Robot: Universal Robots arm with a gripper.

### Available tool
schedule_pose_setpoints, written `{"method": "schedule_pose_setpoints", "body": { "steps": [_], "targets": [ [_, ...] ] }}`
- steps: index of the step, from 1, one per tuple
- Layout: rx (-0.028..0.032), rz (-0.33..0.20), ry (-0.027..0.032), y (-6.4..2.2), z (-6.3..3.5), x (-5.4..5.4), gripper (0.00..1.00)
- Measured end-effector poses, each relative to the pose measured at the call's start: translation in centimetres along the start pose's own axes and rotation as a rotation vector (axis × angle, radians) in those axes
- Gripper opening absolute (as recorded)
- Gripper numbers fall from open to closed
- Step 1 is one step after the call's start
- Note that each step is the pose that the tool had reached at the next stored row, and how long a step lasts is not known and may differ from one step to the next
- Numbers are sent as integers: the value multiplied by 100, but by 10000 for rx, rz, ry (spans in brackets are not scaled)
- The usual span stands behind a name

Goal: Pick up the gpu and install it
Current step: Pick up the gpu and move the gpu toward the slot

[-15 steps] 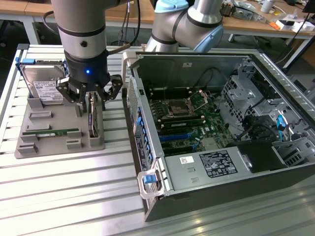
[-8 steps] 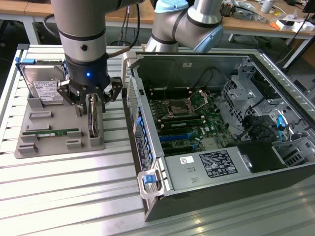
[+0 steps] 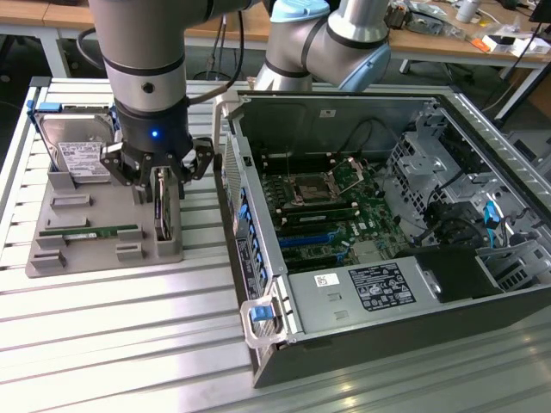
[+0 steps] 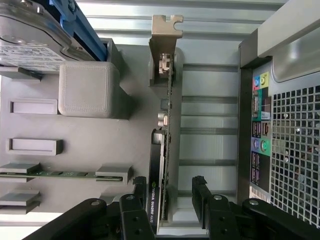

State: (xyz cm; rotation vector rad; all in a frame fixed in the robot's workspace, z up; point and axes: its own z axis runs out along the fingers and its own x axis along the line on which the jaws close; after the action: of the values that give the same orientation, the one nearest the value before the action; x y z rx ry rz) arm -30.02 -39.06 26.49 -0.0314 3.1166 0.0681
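Tool [image 3: 164, 183] [image 4: 170, 189] hangs low over a grey holder tray [image 3: 86, 258], released, its two black fingers [image 4: 201, 192] spread apart and grasping nothing. The gpu [image 3: 165, 219] [image 4: 164, 145] stands on its long edge in a slot of that tray. It is directly beneath the tool and runs between the fingers, one finger on each face. On the bare-board side a clear gap separates finger and card. On the black cooler side the finger sits very close, and it may or may not be touching; the angle does not settle it. The card's silver end bracket [image 4: 165, 31] is at the end farthest from the fingers.

Just beside the tool, toward the exterior view's left, a silver hard drive [image 3: 76, 151] with a white label sits in the same tray. A long green memory stick [image 3: 90, 231] stands on its edge in its own slot there too. On the tool's other side, toward the exterior view's right, the computer case [image 3: 387, 258] lies with its side off and its motherboard [image 3: 331, 206] exposed, well apart from the card. Tray and case both rest on a slatted metal worktop [image 3: 129, 344].
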Motion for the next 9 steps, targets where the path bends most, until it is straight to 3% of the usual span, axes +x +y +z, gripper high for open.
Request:
{"method": "schedule_pose_setpoints", "body": {
  "steps": [9],
  "targets": [
    [0,0,0,-3,40,1,50]
  ]
}}
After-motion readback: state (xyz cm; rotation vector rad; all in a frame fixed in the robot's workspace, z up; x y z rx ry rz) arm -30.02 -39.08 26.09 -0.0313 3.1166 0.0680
